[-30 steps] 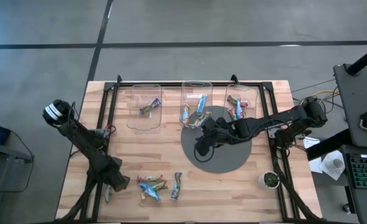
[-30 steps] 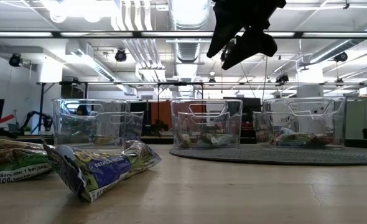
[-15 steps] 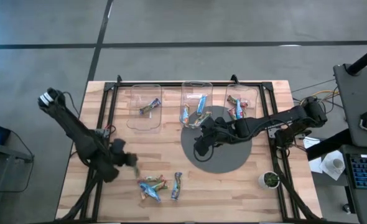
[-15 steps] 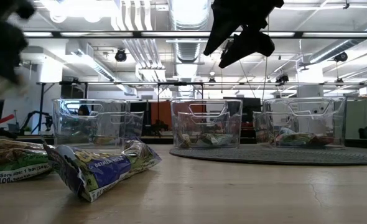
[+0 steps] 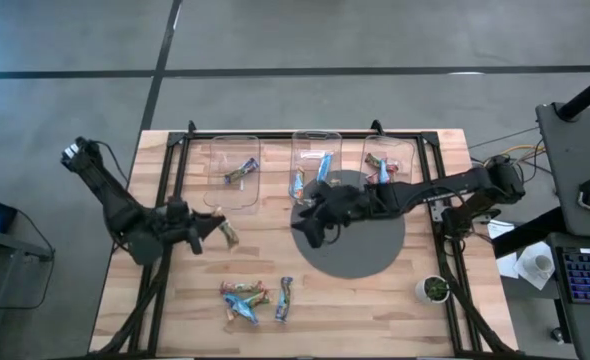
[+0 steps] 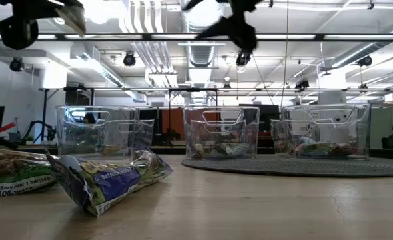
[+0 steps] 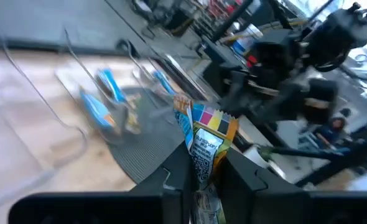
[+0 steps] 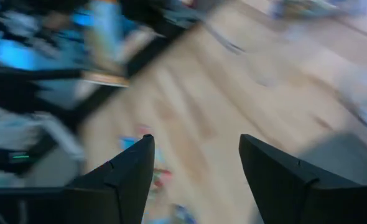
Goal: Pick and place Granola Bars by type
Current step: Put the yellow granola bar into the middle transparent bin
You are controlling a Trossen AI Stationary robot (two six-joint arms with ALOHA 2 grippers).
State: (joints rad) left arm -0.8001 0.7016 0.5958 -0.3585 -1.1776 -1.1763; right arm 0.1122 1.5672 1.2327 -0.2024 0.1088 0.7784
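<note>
One bar (image 5: 229, 233) — lifted since, left gripper (image 5: 218, 228) clamping it | right gripper (image 5: 308, 226) empty — agape

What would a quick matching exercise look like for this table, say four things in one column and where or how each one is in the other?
Things:
1. left gripper
2. right gripper
3. left bin
4. small plant

States:
A. holds a single blue bar
B. open and empty, at the grey mat's edge
C. near the table's front right corner
D. shut on a bar, off the table

Pairs: 1-D, 2-B, 3-A, 4-C
</note>
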